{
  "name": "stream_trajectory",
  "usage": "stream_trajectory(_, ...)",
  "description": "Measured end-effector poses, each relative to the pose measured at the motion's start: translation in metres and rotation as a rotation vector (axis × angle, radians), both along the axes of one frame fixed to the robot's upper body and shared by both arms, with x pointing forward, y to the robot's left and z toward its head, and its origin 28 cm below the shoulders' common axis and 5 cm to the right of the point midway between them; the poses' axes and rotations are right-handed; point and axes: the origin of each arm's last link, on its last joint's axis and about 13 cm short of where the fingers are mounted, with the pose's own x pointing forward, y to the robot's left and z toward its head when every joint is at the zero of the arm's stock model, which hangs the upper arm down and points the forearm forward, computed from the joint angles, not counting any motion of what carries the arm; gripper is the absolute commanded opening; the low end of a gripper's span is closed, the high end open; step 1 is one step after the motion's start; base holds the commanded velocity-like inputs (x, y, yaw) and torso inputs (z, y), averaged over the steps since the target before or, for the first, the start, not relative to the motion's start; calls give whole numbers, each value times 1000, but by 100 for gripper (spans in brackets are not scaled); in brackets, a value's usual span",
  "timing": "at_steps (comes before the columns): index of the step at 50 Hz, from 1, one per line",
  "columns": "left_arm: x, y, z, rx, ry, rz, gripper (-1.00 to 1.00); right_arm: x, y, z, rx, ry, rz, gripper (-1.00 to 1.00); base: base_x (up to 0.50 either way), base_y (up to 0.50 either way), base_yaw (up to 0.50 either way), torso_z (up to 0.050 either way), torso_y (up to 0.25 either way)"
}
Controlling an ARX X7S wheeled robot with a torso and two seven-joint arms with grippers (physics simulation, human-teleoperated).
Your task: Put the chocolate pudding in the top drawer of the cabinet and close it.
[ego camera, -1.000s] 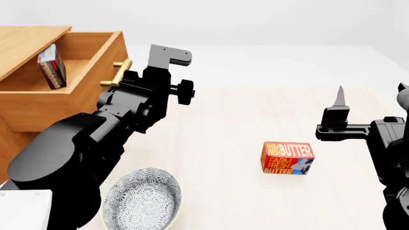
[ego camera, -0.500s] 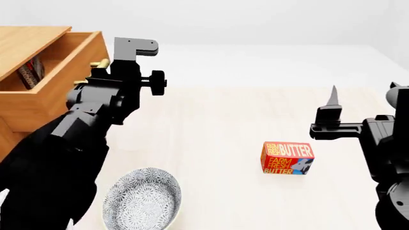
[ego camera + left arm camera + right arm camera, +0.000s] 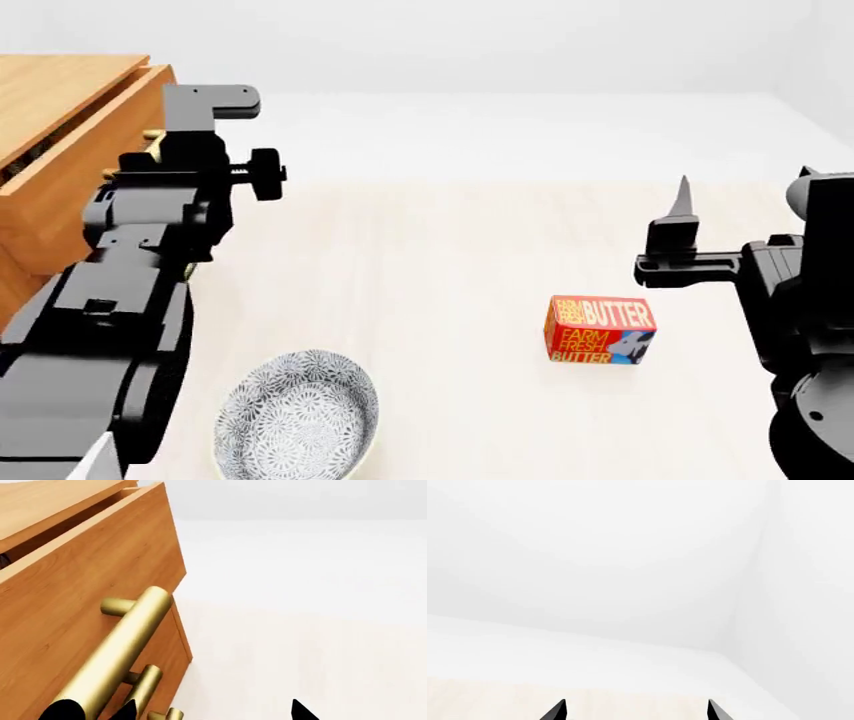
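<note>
The cabinet (image 3: 54, 85) stands at the far left. Its top drawer (image 3: 80, 190) sticks out only a little, leaving a narrow dark gap. The chocolate pudding is hidden inside. My left gripper (image 3: 158, 150) is against the drawer front by the brass handle (image 3: 127, 640). In the left wrist view the gripper (image 3: 213, 712) is open and empty, with the handle just outside one fingertip (image 3: 128, 710). The lower drawer's handle (image 3: 143, 682) shows below. My right gripper (image 3: 682, 200) points up at the right, open and empty; it also shows in the right wrist view (image 3: 637, 711).
A red-orange butter box (image 3: 599, 330) lies on the pale table (image 3: 454, 250) at centre right. A patterned bowl (image 3: 296, 415) sits at the front left, to the right of my left arm. The right wrist view shows only white wall and table edge.
My left arm has moved left with the top drawer, which has slid most of the way in. The pudding has gone out of sight. The right gripper has drifted slightly left.
</note>
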Motion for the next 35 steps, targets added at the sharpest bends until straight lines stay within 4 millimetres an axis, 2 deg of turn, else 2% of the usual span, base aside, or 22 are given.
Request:
stream_trajectory(17,-5,29,1,-30,-5,91,100,2,4,2,-1,-2,10,100,0,0,0,0,0)
stream_trajectory(35,-6,37,8,-131,-29,101,100,3,7,2,-2,2,18,100,3,3,4,0,0)
